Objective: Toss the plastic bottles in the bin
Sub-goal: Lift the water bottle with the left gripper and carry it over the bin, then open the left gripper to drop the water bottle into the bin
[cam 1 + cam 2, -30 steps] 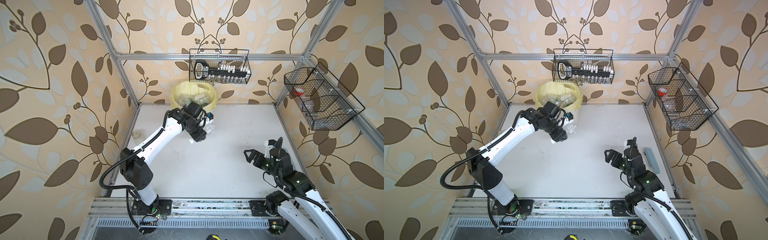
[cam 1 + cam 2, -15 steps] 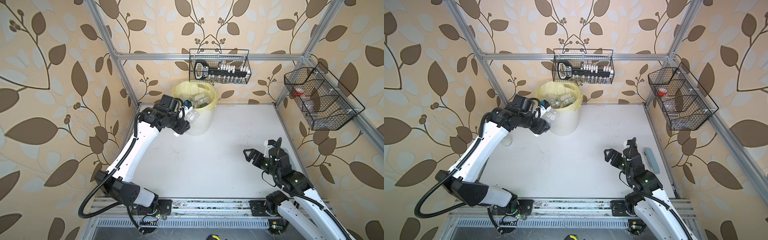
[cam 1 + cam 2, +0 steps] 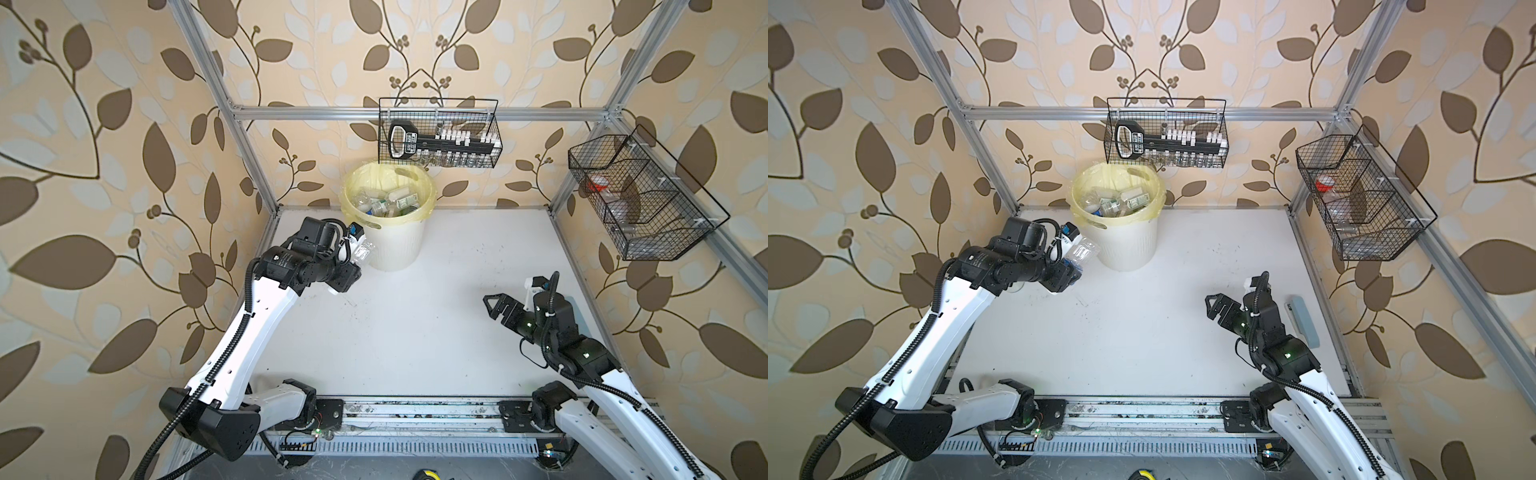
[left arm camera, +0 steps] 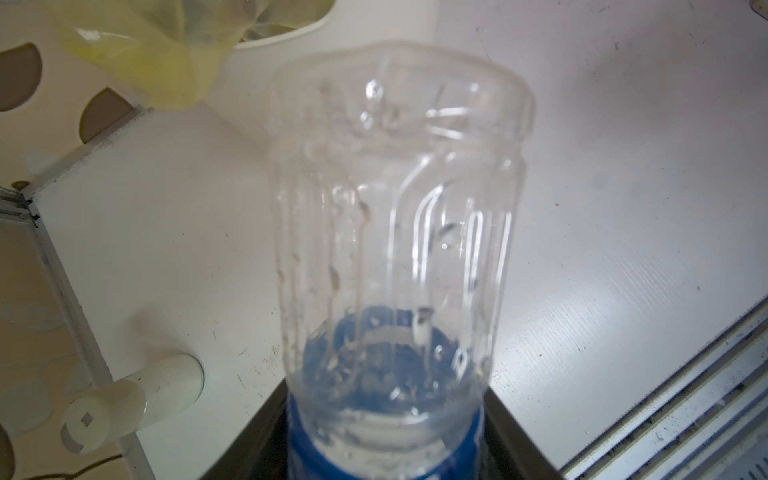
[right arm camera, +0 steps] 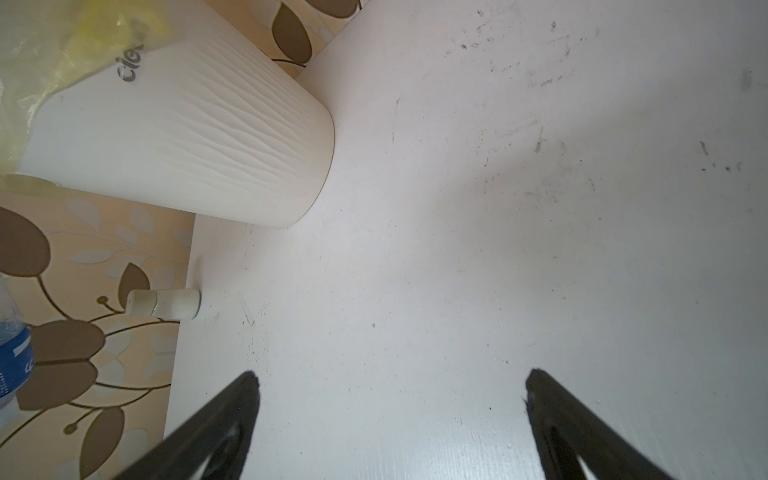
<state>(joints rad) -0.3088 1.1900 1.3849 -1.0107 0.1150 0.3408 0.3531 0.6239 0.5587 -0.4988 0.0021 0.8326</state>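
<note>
The step in hand is the carrying of one bottle to the bin, and the drop is not yet done. The left hand (image 3: 348, 257) is clamped on a clear plastic bottle (image 3: 363, 251) at its end with the blue label. In the left wrist view, the ribbed body and the base of this bottle (image 4: 395, 232) point away from the hand. In both top views the bottle is in the air just beside the outer wall of the bin (image 3: 395, 249), on the bin's left side, and it is not over the opening. Whether it touches the wall I cannot tell.

The bin stands at the back of the desk (image 3: 415, 332). Inside its yellow bag several bottles (image 3: 386, 203) lie already. On the desk I see no other bottle, so this one is probably the last or near the last, though the arms may hide some part.

The right hand (image 3: 494, 305) is empty with its jaws wide apart, low over the desk on the right side, well apart from the bin. A small white jar (image 4: 133, 399) stands upright at the left edge of the desk; it is not a bottle, I think, and should stay.

The next move, in my judgement, calls for bringing the bottle above the rim and over the opening, and only then letting the jaws go apart. The bag edge hangs over the rim, so the hand should pass over it without catching it
</note>
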